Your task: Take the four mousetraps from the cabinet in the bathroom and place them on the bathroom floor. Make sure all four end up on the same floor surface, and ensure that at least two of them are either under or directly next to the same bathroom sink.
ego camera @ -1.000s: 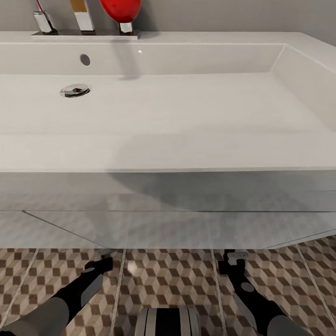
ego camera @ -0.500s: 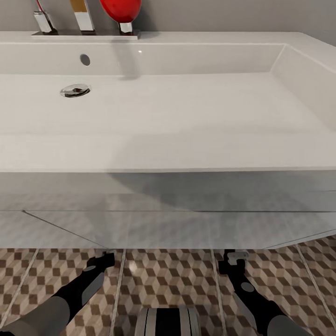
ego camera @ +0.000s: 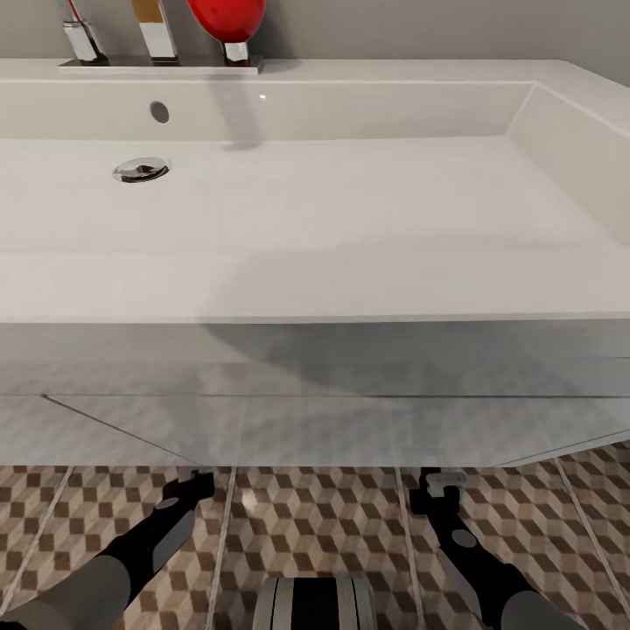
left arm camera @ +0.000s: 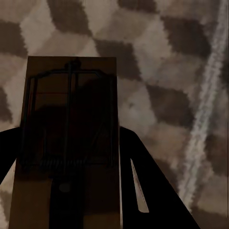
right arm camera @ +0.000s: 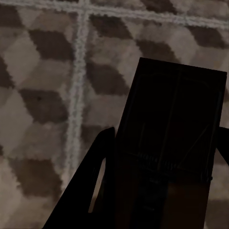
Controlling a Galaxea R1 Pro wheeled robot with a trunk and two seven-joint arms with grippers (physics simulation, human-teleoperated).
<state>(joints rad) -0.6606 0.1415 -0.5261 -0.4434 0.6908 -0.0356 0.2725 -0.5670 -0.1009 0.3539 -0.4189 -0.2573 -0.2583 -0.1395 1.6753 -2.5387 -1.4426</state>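
My left gripper point(left arm camera: 67, 191) and right gripper point(right arm camera: 162, 191) each clamp a wooden mousetrap point(left arm camera: 67, 138), the right's mousetrap point(right arm camera: 174, 138) likewise unlabelled, low over the cube-patterned bathroom floor point(ego camera: 324, 516) before the white sink point(ego camera: 350, 219).

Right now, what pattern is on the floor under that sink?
The floor has a cube pattern in brown, beige and white with pale grout lines, clearest in the head view.

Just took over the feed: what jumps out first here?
The wide white sink spans the head view, with a red object on its back ledge beside the tap. Below its front edge, both arms reach down over the cube-patterned bathroom floor. Each wrist view shows a mousetrap between the tool's fingers: left, right.
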